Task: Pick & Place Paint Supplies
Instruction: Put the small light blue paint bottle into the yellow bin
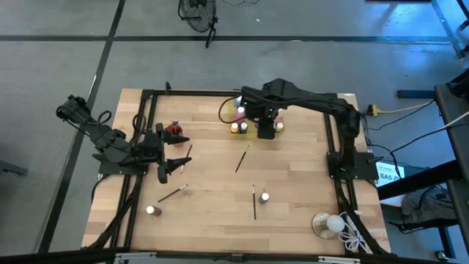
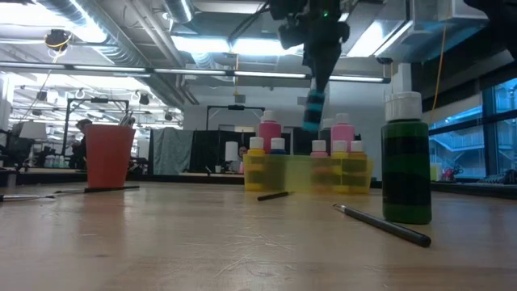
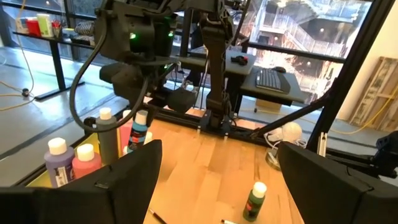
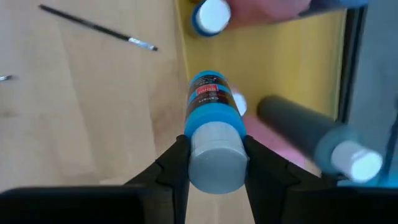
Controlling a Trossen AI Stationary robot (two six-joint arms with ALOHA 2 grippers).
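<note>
My right gripper (image 4: 214, 155) is shut on a blue paint bottle (image 2: 313, 110) with a pale cap. It hovers over the near edge of a yellow tray (image 1: 244, 117) at the table's far middle. The tray holds several white-capped bottles (image 2: 269, 129), pink, yellow and purple, standing upright; a dark grey one (image 4: 308, 134) stands upright too. A green bottle (image 1: 264, 197) stands on the table near the middle. Thin brushes (image 1: 240, 161) (image 1: 254, 203) lie flat on the wood. My left gripper (image 1: 173, 166) is open at the table's left, holding nothing. My right gripper pinches the blue bottle between its two fingers at the cap end (image 4: 216, 163). The fingers (image 4: 176, 163) come from above, pointing down. The bottle hangs below them, slightly tilted and lifted clear above the tray.
A red cup (image 1: 174, 130) stands at the far left beside my left arm. Another small white-capped bottle (image 1: 151, 210) and more brushes (image 1: 172, 194) lie near the left front. A clear round dish with a white ball and cord (image 1: 327, 224) sits at the near right corner.
</note>
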